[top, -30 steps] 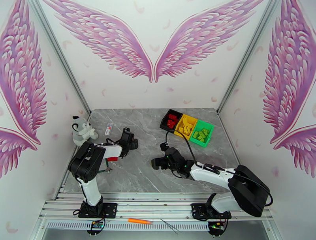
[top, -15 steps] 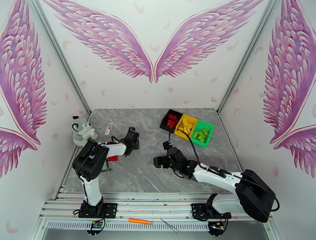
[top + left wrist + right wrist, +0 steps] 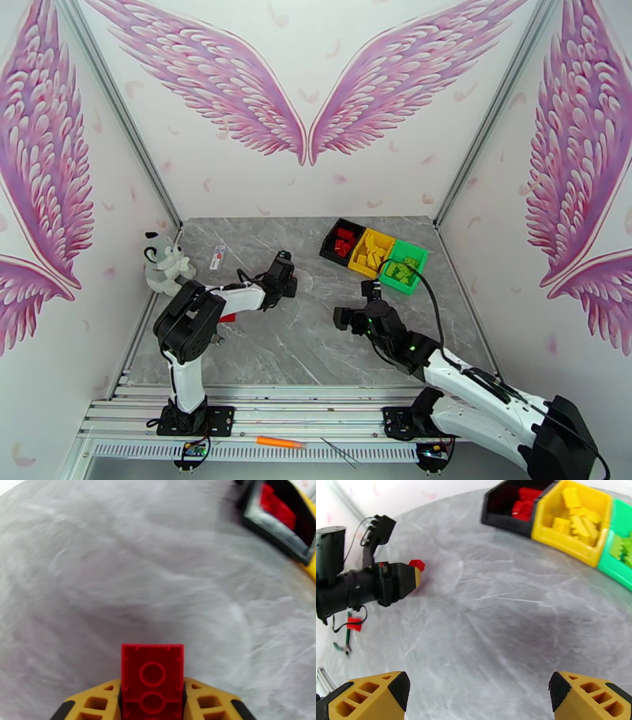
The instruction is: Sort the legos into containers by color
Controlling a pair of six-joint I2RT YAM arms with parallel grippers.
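My left gripper (image 3: 152, 691): clenched hard on a red lego (image 3: 152, 669); a yellow finger presses each side, and the brick pokes out past my fingertips; its hollow underside, with two round tubes, faces my wrist camera

Where the red lego is: up between my left fingers, over bare grey table (image 3: 118, 578); from my right wrist camera it is a small red nub at the tip of the left gripper; well apart from the bins

The black bin (image 3: 276, 539): upper right corner of my left wrist view, ahead and to the right of the held brick; red legos (image 3: 523, 503) lie inside it

The yellow bin (image 3: 561, 539): side by side with the black bin, walls touching; yellow legos (image 3: 576, 515) are piled in it

The green bin (image 3: 614, 570): at the end of the row, against the yellow bin; light green legos (image 3: 626, 549) sit inside

The row from above: far right part of the table, slanting; black is nearest the middle, green is outermost

My right gripper (image 3: 478, 689): released; fingers spread wide, nothing between them; plain marbled table beneath, the bins ahead and to the right

Bystanders: plush dog (image 3: 163, 260) at the table's far left edge; a small white-and-orange tube (image 3: 218, 257) near it
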